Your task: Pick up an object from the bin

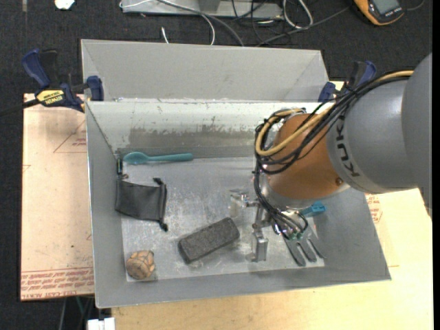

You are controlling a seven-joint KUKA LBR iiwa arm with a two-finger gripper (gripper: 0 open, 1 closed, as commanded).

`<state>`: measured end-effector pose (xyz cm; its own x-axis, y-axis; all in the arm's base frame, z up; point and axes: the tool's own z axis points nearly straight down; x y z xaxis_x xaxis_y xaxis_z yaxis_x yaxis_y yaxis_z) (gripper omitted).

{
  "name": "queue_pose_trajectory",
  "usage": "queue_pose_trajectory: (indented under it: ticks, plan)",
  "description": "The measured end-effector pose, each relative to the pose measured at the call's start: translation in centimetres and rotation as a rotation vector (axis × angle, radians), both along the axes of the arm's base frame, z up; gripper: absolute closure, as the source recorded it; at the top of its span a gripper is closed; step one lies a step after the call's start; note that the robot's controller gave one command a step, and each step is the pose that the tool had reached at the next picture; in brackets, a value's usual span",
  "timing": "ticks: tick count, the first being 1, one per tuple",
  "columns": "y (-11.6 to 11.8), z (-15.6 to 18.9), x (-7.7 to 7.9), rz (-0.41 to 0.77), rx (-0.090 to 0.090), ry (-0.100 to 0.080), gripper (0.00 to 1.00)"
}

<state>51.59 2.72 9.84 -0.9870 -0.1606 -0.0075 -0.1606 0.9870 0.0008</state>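
Walls of the grey metal bin (106,205) slope down to a flat, scuffed floor. The widest bare stretch runs across the middle, from below the back wall to the front. The front wall rises just beyond the gripper (280,247), which sits low at the front, toward the view's right, so there is little room on that side. The arm (385,136) comes in from the view's right. Its orange cover (302,163) and looped cables (289,126) hang over the right part of the floor and hide what lies under them.

A teal toothbrush-like stick (155,158) lies along the foot of the back wall at the left. Below it, against the left wall, is a crumpled black pouch (141,199). A small brown ball (141,265) rests in the front left corner. A small blue piece (317,209) shows from under the orange cover on the right; what it is cannot be told.

The gripper's two metal fingers (260,246) are spread apart, with only bare floor between them. The nearest thing is a grey block (208,239), oblong and rough, lying tilted on the floor near the front wall. It is just beside the finger on the view's left, outside the gap, and no contact between them can be seen. The blue piece lies close beside the gripper, on the view's right; the other things lie well apart from the gripper.
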Motion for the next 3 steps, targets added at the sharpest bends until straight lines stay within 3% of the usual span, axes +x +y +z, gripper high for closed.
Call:
queue_pose_trajectory:
  ticks: [1, 2, 3]
  plan:
    - [2.5, -3.1, -1.5, 0.013, -0.001, -0.002, 0.0]
    - [4.8, -2.9, -0.7, 0.081, -0.002, -0.004, 0.0]
    - [8.3, -2.9, -1.4, -0.08, -0.001, -0.002, 1.0]
